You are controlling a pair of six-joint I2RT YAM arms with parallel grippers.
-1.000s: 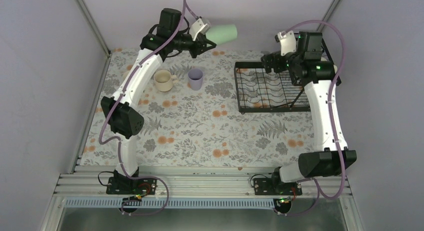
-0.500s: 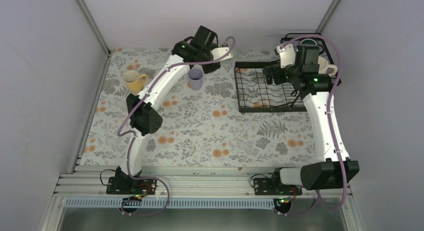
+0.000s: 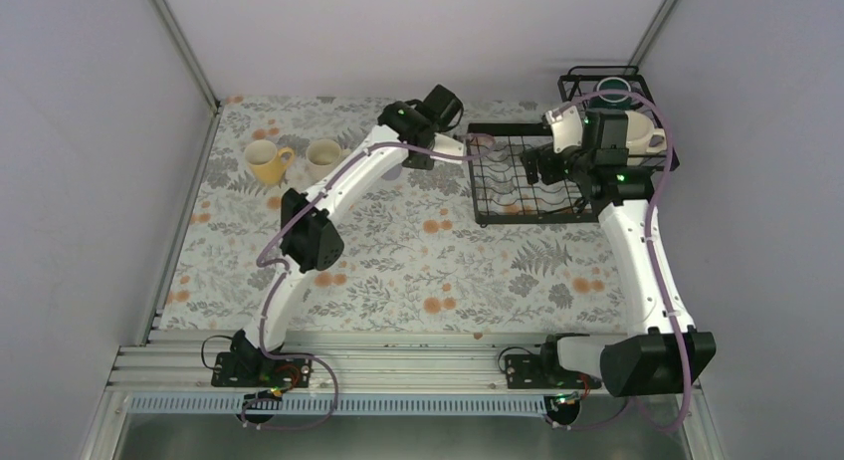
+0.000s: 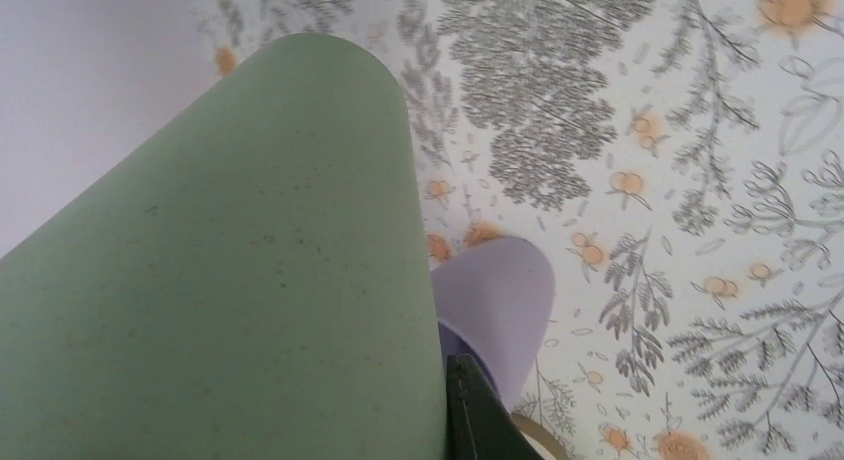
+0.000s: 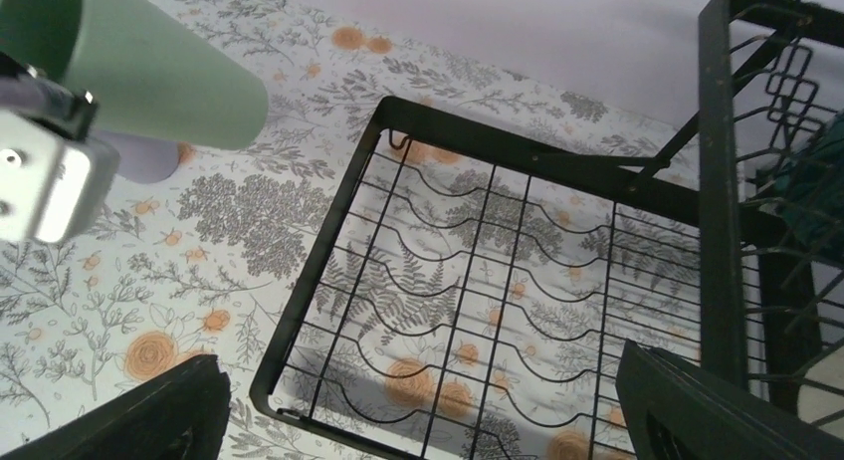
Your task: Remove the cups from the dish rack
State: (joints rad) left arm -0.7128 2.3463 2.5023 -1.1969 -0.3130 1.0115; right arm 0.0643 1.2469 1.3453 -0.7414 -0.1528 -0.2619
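My left gripper point(image 3: 456, 141) is shut on a mint-green tumbler point(image 4: 219, 271), which lies tilted and fills the left wrist view. One dark fingertip point(image 4: 480, 420) presses its side. The tumbler also shows in the right wrist view point(image 5: 159, 77), just left of the black dish rack point(image 5: 328, 231). A lavender tumbler point(image 4: 498, 301) stands on the cloth below it. My right gripper point(image 5: 428, 420) is open and empty above the rack's plate slots point(image 3: 518, 181). A yellow mug point(image 3: 265, 162) and a cream mug point(image 3: 323, 158) stand at the far left.
The raised basket point(image 3: 572, 82) at the rack's far right holds a cream mug point(image 3: 647, 136) and a dark green cup point(image 5: 811, 181). Grey walls close off the back and both sides. A floral cloth point(image 3: 418, 261) covers the table.
My left arm has come down near the rack's left edge. My right gripper has shifted slightly nearer over the plate slots. Yellow and cream mugs now both stand at far left.
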